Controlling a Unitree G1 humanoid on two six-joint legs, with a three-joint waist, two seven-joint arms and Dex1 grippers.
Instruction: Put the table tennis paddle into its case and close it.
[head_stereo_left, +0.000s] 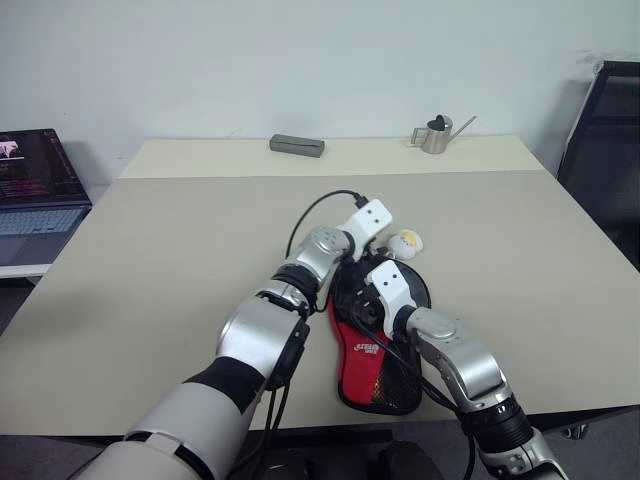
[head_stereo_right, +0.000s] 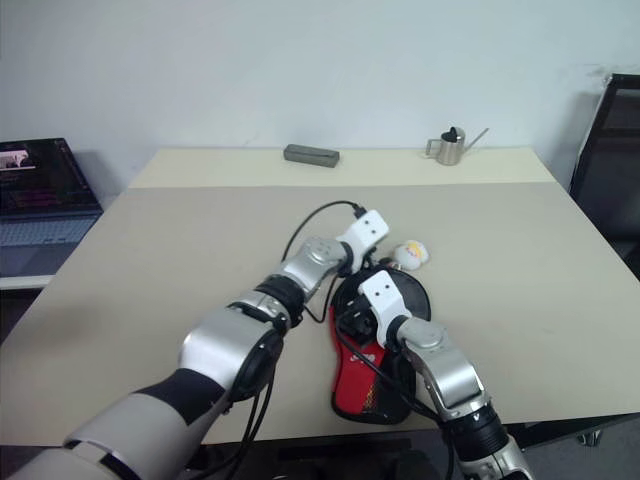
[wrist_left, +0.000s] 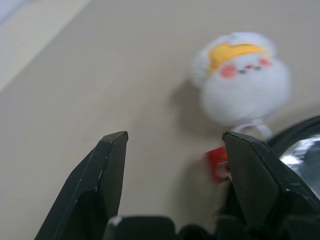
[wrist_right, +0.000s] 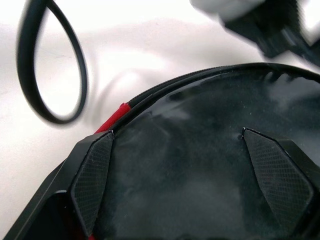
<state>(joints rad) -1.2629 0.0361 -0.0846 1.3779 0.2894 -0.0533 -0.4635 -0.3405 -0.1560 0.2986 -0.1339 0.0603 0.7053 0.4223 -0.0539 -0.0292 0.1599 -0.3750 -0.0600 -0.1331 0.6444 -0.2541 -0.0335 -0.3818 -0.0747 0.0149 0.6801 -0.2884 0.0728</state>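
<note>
The case (head_stereo_left: 385, 345) lies flat near the table's front edge, its round black part away from me and its red-and-black mesh handle part (head_stereo_left: 362, 368) toward me. The paddle is hidden. My left gripper (wrist_left: 175, 137) stands open at the case's far rim with nothing between its fingers. Just ahead of it lie a small red tab (wrist_left: 218, 164) and a white plush toy (wrist_left: 242, 75). My right gripper (wrist_right: 177, 132) hovers open right over the black fabric (wrist_right: 200, 190), beside the zip line (wrist_right: 165, 90).
A grey box (head_stereo_left: 297, 146) and a metal watering can (head_stereo_left: 437, 135) stand at the table's (head_stereo_left: 170, 250) far edge. An open laptop (head_stereo_left: 35, 190) sits off to the left and a black chair (head_stereo_left: 610, 150) to the right. The left arm's black cable (wrist_right: 50, 65) loops beside the case.
</note>
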